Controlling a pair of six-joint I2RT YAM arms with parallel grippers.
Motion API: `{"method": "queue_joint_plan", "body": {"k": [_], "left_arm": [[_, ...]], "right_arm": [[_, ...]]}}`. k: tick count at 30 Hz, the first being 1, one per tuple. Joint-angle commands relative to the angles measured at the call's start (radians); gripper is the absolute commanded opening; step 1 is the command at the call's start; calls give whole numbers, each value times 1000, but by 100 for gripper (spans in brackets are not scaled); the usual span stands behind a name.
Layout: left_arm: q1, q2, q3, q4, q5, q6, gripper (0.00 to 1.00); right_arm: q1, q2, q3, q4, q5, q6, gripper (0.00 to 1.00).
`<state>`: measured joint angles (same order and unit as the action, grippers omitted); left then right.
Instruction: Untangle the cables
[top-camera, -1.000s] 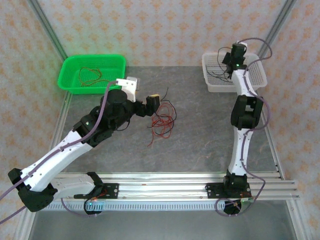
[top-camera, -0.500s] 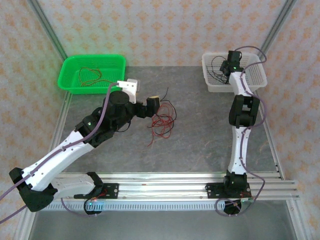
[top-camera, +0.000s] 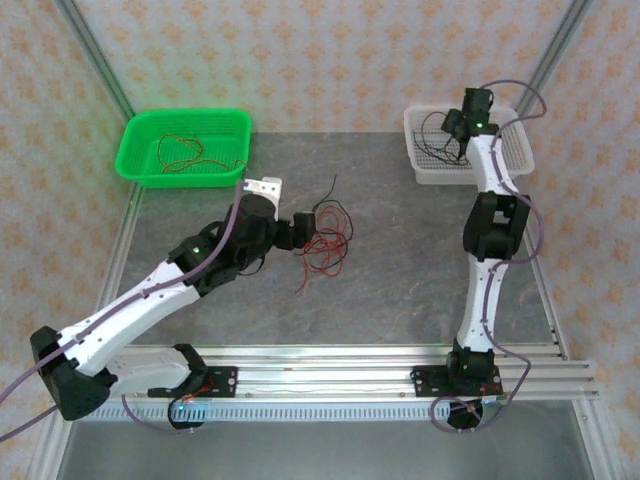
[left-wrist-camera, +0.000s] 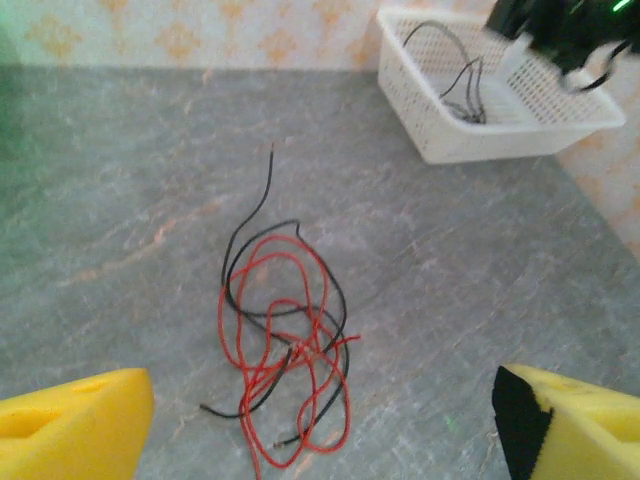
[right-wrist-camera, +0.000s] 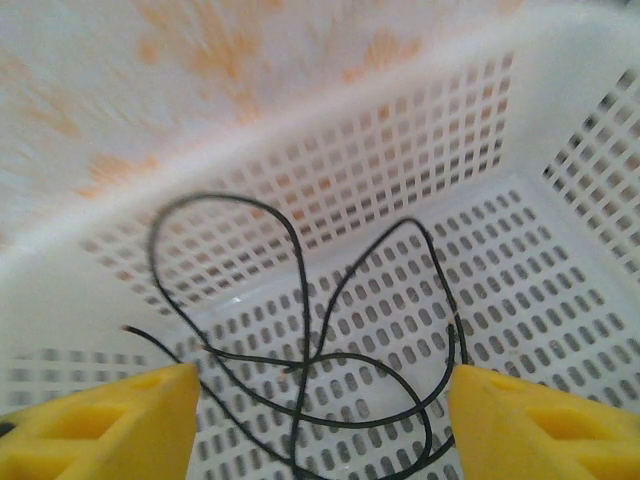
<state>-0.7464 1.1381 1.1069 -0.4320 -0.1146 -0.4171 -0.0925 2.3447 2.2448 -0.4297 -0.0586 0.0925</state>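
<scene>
Top external view, nearest first: two white arms stand at the near edge of the grey marbled table (top-camera: 400, 290). At mid-table the left gripper (top-camera: 312, 224) hovers just beside a tangle of thin red and black wires (top-camera: 326, 246) lying loose on the surface. In the left wrist view its yellow foam pads (left-wrist-camera: 75, 425) stand wide apart with nothing between them, so the jaws are open and empty. The tangle lies just ahead, red loops knotted through black ones and one black free end (left-wrist-camera: 268, 175) pointing away from the knot. At the far left edge, a green plastic basket (top-camera: 138, 128) holds a loose red wire (top-camera: 180, 152). At the far right edge, a white perforated plastic basket (top-camera: 415, 150) holds black wires (right-wrist-camera: 340, 365). The right gripper (top-camera: 456, 124) is poised over this basket with its pads spread, clamping nothing. Judged step: strands are being sorted by colour into the two baskets, and the central knot is not yet undone. The next move calls for the left gripper to descend on a single strand, probably the black free end. It should close on that strand alone and draw it out slowly, so that the red loops are not dragged along.
</scene>
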Motion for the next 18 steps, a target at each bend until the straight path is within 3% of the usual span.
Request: {"method": "queue_joint_plan", "body": {"k": [1,8,18], "left_arm": [[-2,24,-41,-28,-11,-37,84],[-2,70,-126,17,36,-84,71],[-1,175,-244,101,151,-185,49]], "right_arm": [[-3,-151,-53,-4,-25,43,66],[-3,-338,-242,3,-84,68,63],[19,-647,-643,95,-173,77,61]]}}
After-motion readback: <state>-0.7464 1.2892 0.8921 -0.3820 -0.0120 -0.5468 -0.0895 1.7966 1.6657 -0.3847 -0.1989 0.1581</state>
